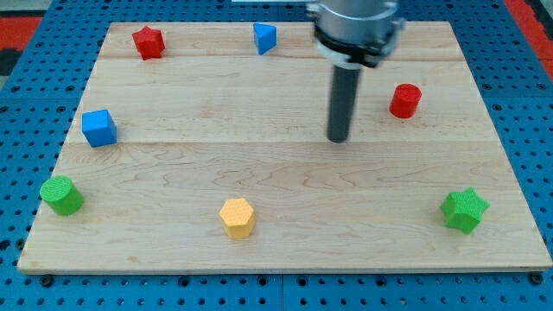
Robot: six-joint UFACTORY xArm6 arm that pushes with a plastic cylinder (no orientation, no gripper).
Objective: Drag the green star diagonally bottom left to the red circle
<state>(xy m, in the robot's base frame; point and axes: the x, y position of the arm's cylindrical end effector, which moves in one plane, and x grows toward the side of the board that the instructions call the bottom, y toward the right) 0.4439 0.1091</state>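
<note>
Across nearly the whole view lies a pale wooden board (285,216), its planks showing fine grain and faint seams, resting on a blue perforated surface (26,52) that frames it on every side. Above the board's upper middle hangs the arm's grey metal housing (356,26), round and ribbed, from which a straight dark rod (343,99) drops to my tip (338,139), which sits on bare wood left of the red circle and touches no block. No claw exists on this arm, so no spread or pinch can be told; the rod ends plainly. Near the view's bottom right corner sits the green star (465,210), chunky and matte, well apart from my tip and below and to the right of the red circle (404,100), a short cylinder near the right edge. At the left edge a green cylinder (61,195) stands low, with a blue cube (99,128) above it. A yellow hexagonal block (237,217) rests near the bottom middle. Along the top edge sit a red star (149,41) and a blue block (265,38) of wedge-like shape.
</note>
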